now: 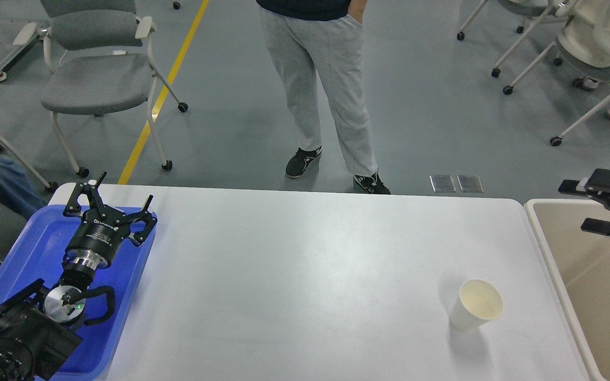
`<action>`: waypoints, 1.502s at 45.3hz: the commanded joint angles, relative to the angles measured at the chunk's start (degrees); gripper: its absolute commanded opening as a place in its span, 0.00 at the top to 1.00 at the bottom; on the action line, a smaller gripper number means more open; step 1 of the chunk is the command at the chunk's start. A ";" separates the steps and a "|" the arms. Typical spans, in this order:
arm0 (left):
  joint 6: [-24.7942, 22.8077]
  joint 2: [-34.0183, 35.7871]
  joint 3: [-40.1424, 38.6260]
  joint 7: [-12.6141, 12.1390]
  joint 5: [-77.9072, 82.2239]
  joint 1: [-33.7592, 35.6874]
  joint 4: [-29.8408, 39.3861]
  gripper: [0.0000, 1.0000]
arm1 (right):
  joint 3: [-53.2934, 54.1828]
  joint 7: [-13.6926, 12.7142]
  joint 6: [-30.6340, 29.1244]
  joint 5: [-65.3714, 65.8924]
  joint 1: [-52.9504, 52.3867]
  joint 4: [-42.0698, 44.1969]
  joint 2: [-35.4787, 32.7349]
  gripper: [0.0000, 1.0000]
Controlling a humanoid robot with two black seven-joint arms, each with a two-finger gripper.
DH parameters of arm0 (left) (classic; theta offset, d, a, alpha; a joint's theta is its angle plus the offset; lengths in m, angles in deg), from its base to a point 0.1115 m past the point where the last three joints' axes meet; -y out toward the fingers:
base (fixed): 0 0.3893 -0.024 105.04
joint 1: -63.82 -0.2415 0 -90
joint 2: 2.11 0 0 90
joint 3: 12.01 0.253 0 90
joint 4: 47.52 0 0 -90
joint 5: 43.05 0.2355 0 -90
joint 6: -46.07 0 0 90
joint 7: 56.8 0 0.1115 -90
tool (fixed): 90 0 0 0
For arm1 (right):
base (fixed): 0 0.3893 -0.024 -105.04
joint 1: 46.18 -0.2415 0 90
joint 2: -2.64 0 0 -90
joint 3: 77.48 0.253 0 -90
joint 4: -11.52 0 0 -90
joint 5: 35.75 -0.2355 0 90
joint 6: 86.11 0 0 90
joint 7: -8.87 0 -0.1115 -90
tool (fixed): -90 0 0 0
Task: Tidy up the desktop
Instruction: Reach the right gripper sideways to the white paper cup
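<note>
The white desktop (310, 264) fills the middle of the head view. A white paper cup (475, 306) stands upright on it near the front right. My left gripper (116, 198) is open and empty, hovering over the far right corner of the blue tray (24, 248), far from the cup. My right gripper (583, 206) comes in from the right edge, fingers spread with nothing between them, above the far part of the beige bin (546, 254), beyond and to the right of the cup.
The blue tray lies at the desktop's left end under my left arm. The beige bin adjoins the right end. A person (331, 95) stands just beyond the far edge. Wheeled chairs (98, 79) stand on the floor behind.
</note>
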 commanded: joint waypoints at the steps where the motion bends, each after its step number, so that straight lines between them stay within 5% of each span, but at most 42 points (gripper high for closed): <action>1: 0.00 0.00 0.00 0.00 0.00 0.00 0.00 0.00 | -2.39 1.11 0.60 19.87 0.66 -3.63 2.87 0.00; 27: 0.00 0.00 0.00 0.00 0.00 0.00 0.00 0.00 | -5.21 0.59 10.36 32.36 6.46 4.72 19.92 0.00; 55: 0.00 0.00 0.00 0.00 0.00 0.00 0.00 0.00 | -5.29 1.11 14.84 32.89 10.68 12.72 25.02 0.03; 63: 0.00 0.00 0.00 0.00 0.00 0.00 0.00 0.00 | -5.38 2.16 15.02 33.33 10.94 15.62 25.63 0.07; 68: 0.00 0.00 0.00 0.00 0.00 0.00 -0.09 0.00 | -5.73 3.04 15.02 33.33 11.21 17.38 26.51 0.19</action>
